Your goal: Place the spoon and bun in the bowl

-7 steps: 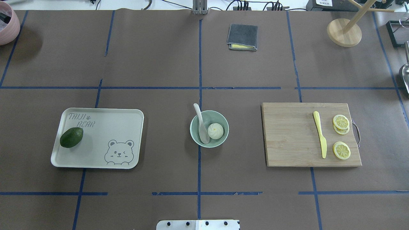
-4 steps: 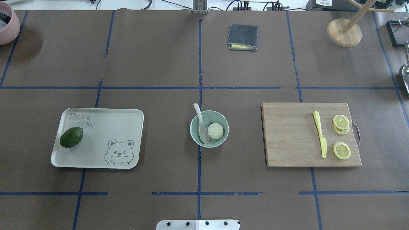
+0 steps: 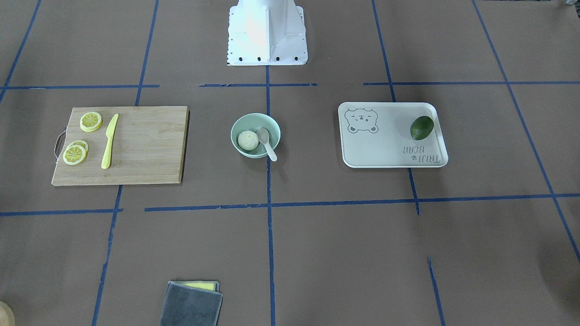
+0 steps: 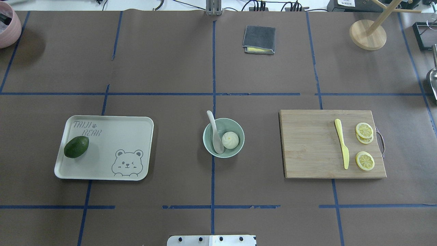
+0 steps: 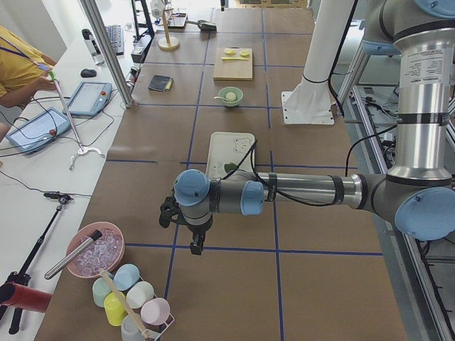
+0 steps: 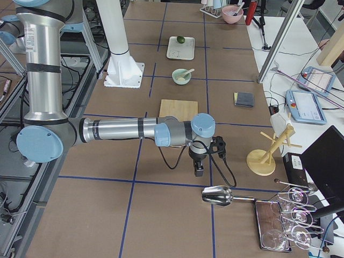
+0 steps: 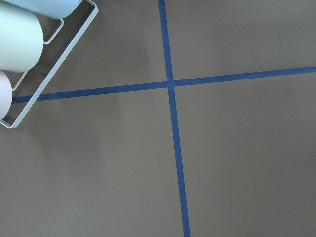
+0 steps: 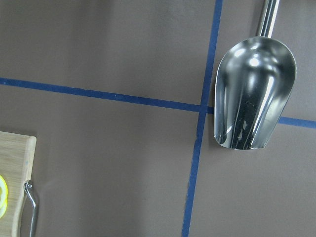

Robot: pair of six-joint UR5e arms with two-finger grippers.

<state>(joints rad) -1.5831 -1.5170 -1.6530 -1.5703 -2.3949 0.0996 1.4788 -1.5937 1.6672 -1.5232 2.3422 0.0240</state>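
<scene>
The mint bowl (image 4: 230, 124) sat mid-table, holding the bun (image 4: 230, 140) and the spoon (image 4: 215, 135), whose handle leaned over the rim. A tray (image 4: 116, 136) held an avocado (image 4: 76, 147); a cutting board (image 4: 307, 147) carried lemon slices (image 4: 364, 161). The left gripper (image 5: 196, 245) and right gripper (image 6: 198, 171) hung well apart from the bowl; whether either was parted or closed, I couldn't tell.

Even, bright overhead light covers the brown tabletop (image 4: 170, 61); shadows are soft and short. The robot base (image 3: 266, 31) blows out white, and the steel scoop (image 8: 254, 94) shows glare. Focus is sharp.
</scene>
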